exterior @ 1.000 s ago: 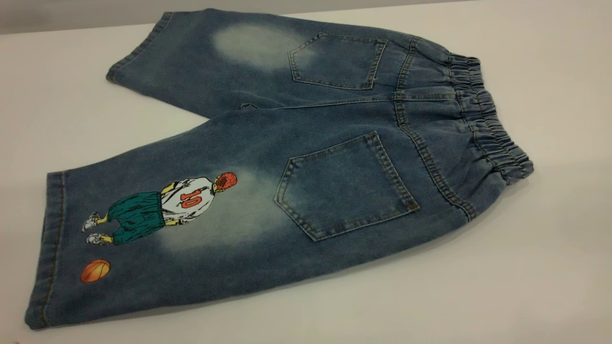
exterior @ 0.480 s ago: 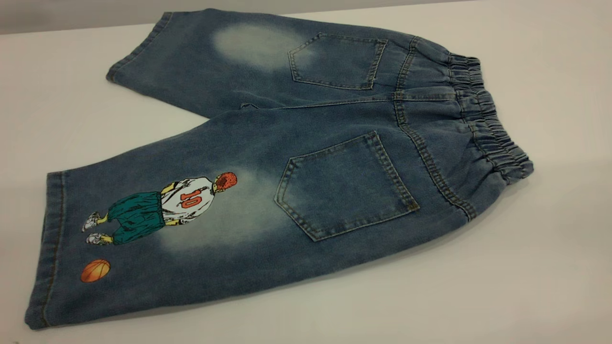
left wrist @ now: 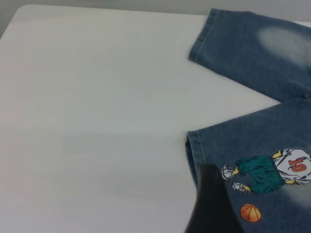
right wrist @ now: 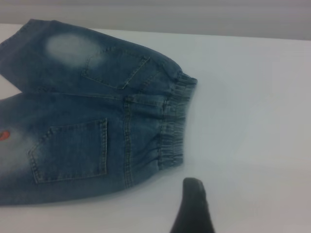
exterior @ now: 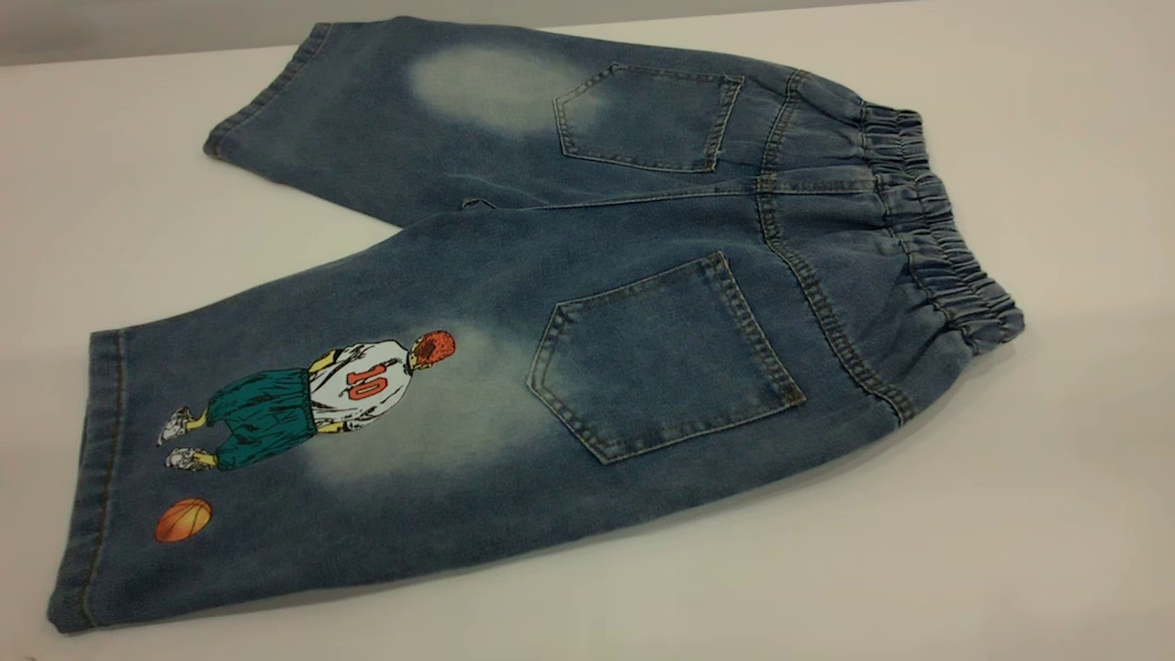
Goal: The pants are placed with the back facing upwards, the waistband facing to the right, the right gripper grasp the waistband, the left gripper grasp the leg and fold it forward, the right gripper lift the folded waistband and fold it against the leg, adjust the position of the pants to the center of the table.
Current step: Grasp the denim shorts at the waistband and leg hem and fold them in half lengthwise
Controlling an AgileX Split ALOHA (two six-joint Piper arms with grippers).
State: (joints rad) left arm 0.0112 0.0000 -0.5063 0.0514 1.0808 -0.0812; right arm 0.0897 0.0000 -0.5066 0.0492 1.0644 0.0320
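Blue denim pants lie flat on the white table, back pockets up. The elastic waistband points right and both legs point left. The near leg carries a printed basketball player and an orange ball; the far leg lies apart from it. Neither gripper shows in the exterior view. In the left wrist view a dark part of my left gripper hangs over the near leg's hem. In the right wrist view my right gripper is over bare table, a short way off the waistband.
Bare white tabletop surrounds the pants on all sides except behind the far leg. The far leg reaches the table's far edge, with a grey wall beyond. The table's rounded corner shows in the left wrist view.
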